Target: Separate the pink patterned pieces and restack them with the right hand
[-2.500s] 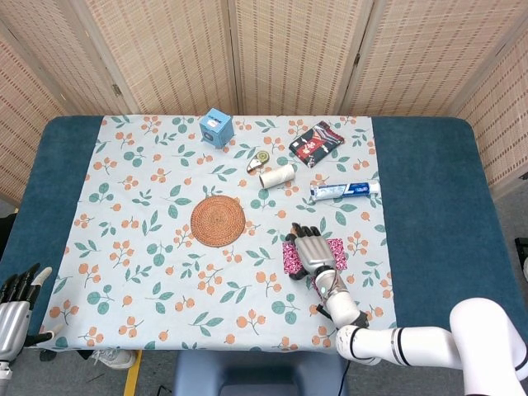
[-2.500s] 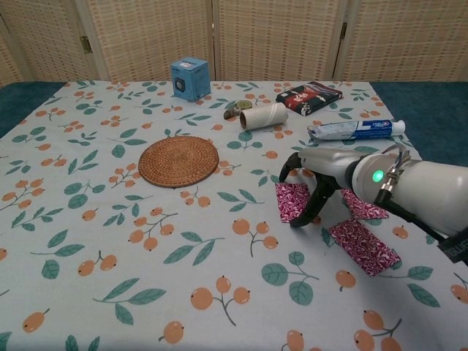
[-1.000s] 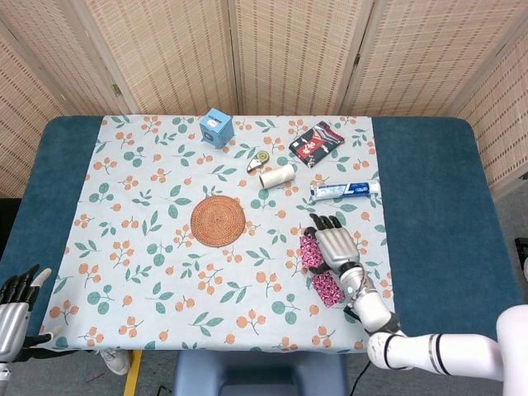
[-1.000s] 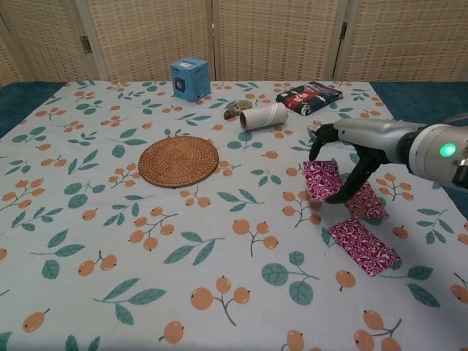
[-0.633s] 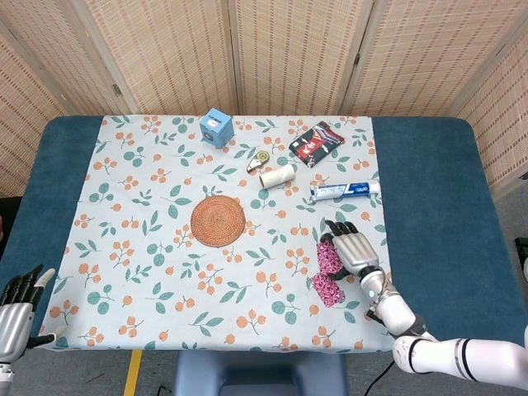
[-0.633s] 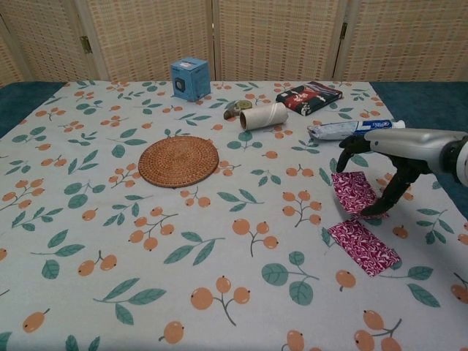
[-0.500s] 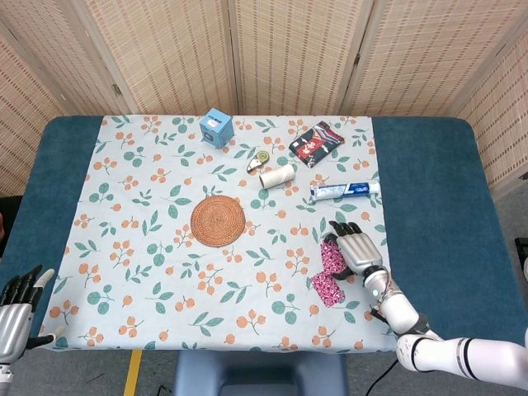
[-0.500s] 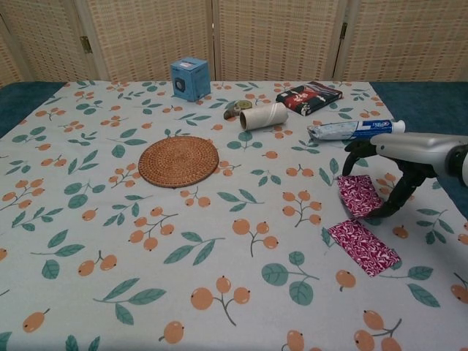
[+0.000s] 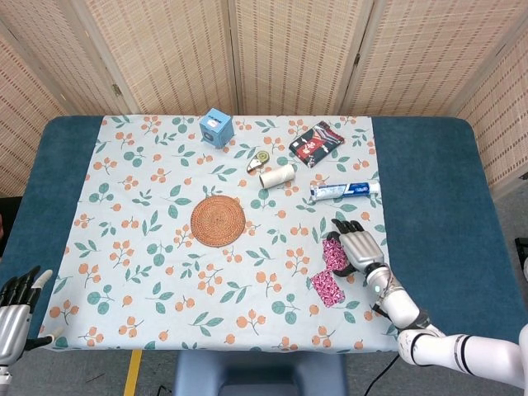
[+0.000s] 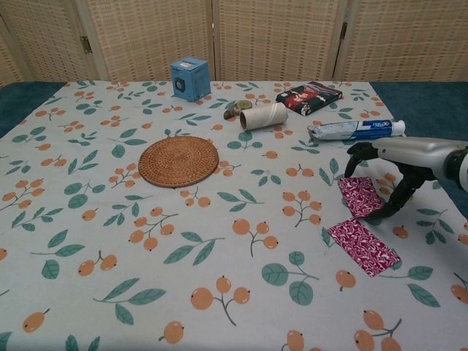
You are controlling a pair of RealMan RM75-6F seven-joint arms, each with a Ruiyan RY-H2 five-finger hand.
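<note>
The right hand (image 10: 387, 179) is seen at the right side of the floral tablecloth (image 10: 110, 241), its fingers arched down over one pink patterned piece (image 10: 360, 195), which is gripped between thumb and fingertips and appears tilted up from the cloth. A second pink patterned piece (image 10: 363, 246) lies flat just nearer, apart from the first. In the head view the same hand (image 9: 357, 247) covers part of the held piece (image 9: 335, 254), and the flat piece (image 9: 328, 287) is seen below it. Only the head view shows the left hand (image 9: 15, 307), at the near left corner off the table, fingers spread and holding nothing. Farther off, a toothpaste tube (image 10: 356, 130), a paper roll (image 10: 264, 115), a woven coaster (image 10: 178, 161), a blue box (image 10: 190, 78) and a dark packet (image 10: 313, 96) are laid out
</note>
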